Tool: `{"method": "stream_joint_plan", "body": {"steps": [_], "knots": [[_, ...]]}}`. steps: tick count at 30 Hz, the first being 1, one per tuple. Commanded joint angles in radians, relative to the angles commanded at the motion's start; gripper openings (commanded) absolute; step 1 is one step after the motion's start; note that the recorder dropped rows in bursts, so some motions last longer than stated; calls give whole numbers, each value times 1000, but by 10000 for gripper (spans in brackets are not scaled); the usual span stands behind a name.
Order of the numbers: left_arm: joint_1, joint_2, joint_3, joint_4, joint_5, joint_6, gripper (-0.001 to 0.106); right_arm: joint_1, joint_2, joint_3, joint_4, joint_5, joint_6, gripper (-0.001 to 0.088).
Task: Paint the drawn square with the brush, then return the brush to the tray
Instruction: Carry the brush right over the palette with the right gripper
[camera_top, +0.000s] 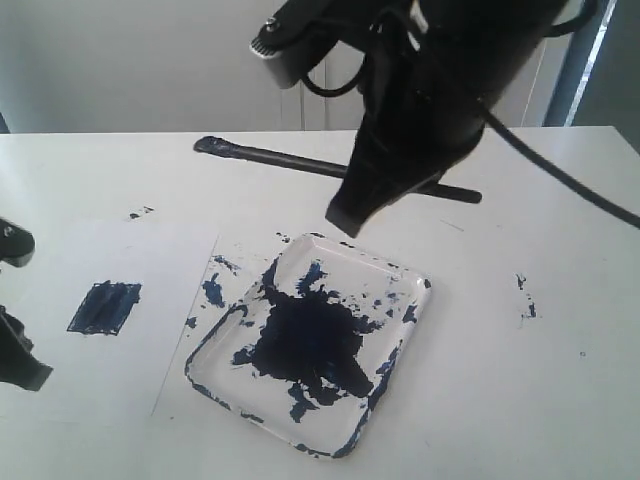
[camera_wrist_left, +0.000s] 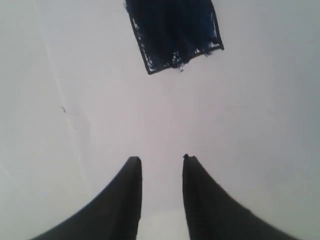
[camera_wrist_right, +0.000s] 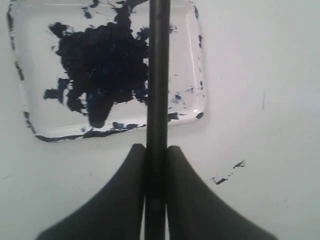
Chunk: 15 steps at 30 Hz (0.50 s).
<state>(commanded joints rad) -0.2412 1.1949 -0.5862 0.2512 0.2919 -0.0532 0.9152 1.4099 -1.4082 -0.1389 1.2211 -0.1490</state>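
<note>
The brush (camera_top: 270, 157) is a long black stick held level above the table, just past the tray's far edge. My right gripper (camera_top: 345, 215) is shut on its shaft. In the right wrist view the brush (camera_wrist_right: 158, 75) runs out between the fingers of this gripper (camera_wrist_right: 156, 148) and over the tray (camera_wrist_right: 35, 65). The clear tray (camera_top: 405, 330) lies in the middle, with a big dark blue blotch. The drawn square (camera_top: 105, 307) is filled dark blue, left of the tray. My left gripper (camera_top: 35, 310) stands open beside it; its wrist view shows the gripper (camera_wrist_left: 161, 160) empty, short of the square (camera_wrist_left: 175, 35).
White paper (camera_top: 150, 270) lies under the square and ends just left of the tray. Stray blue specks (camera_top: 525, 295) mark the table right of the tray, and smaller paint marks (camera_top: 140, 212) sit at the far left. The right arm's cable (camera_top: 560, 170) hangs over the back right.
</note>
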Motion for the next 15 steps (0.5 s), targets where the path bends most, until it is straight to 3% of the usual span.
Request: {"method": "stream_joint_plan", "body": {"steps": [8, 15], "knots": [[-2, -200, -19, -68, 89, 6, 347, 0, -118, 265, 56, 0, 73, 0], [-2, -409, -19, -79, 217, 8, 310, 0, -151, 459, 123, -93, 103, 0]]}}
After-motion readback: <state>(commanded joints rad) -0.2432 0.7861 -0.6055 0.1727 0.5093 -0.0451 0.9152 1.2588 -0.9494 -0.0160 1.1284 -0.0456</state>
